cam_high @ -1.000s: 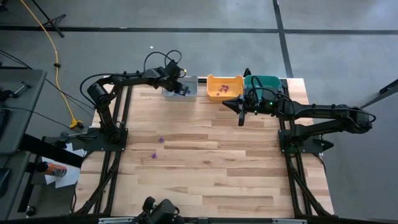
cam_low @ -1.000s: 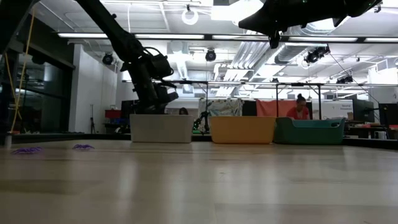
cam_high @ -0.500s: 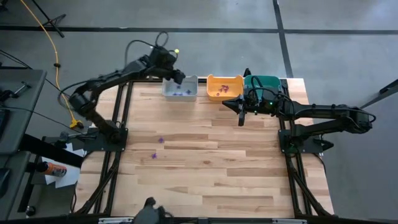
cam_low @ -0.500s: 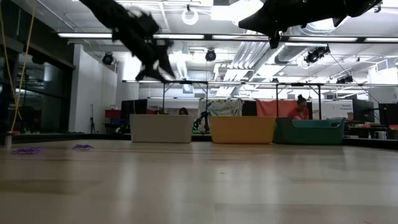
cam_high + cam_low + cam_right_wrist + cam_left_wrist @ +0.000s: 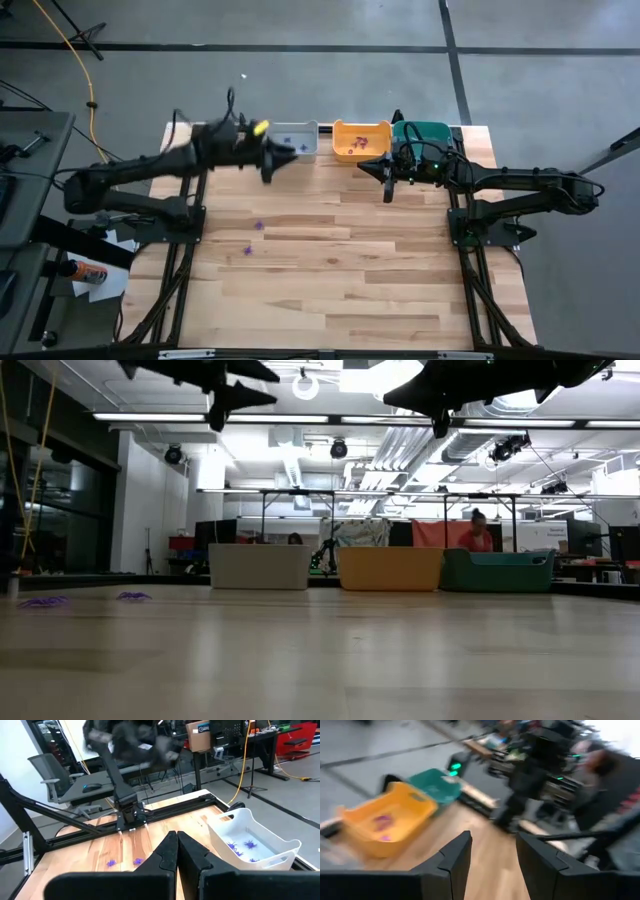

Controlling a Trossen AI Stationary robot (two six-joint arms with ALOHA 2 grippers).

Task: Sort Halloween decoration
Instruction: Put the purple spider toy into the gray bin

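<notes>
No brand, label or writing can be read anywhere in the views. The left gripper [image 5: 272, 163] hangs above the upper left-centre of the wooden surface [image 5: 340, 270], just below the grey bin [image 5: 296, 138] in the high view, its fingers [image 5: 454, 856] spread apart with nothing between them. The right gripper [image 5: 387, 186] hovers below the orange bin [image 5: 360, 139] and beside the teal bin [image 5: 424, 131], its fingers [image 5: 169, 851] pressed together and empty. Two purple trinkets [image 5: 252, 237] lie on the surface at left-centre, near each other. More purple trinkets sit inside the grey bin and the orange bin.
</notes>
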